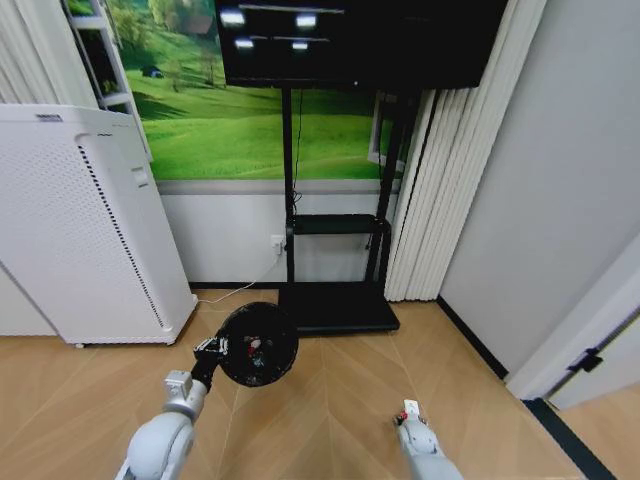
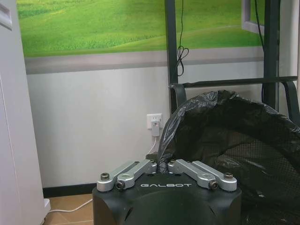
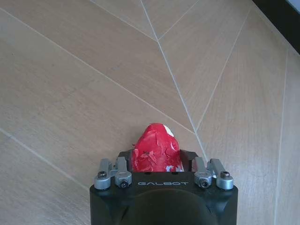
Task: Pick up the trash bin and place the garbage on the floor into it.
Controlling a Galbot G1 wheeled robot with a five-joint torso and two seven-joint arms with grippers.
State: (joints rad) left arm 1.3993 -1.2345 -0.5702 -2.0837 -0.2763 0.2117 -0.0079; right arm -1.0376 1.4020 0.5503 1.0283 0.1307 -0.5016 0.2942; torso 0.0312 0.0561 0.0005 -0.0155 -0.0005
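Note:
My left gripper (image 1: 213, 350) holds the trash bin (image 1: 258, 345) off the wooden floor by its rim, low in the head view and left of centre. The bin is black, round and lined with a black bag. Small red and pale bits show inside it. In the left wrist view the left gripper (image 2: 162, 165) is shut on the bagged rim of the bin (image 2: 234, 140). My right gripper (image 1: 410, 415) hangs over the floor to the right of the bin. In the right wrist view the right gripper (image 3: 157, 158) is closing on a piece of the garbage, a crumpled red-and-white wrapper (image 3: 156, 150).
A tall white appliance (image 1: 80, 220) stands at the left. A black TV stand (image 1: 335, 305) with a flat base is straight ahead against the wall, with white curtains (image 1: 440, 180) beside it. A wall socket with a cable (image 2: 154, 124) sits low on the wall.

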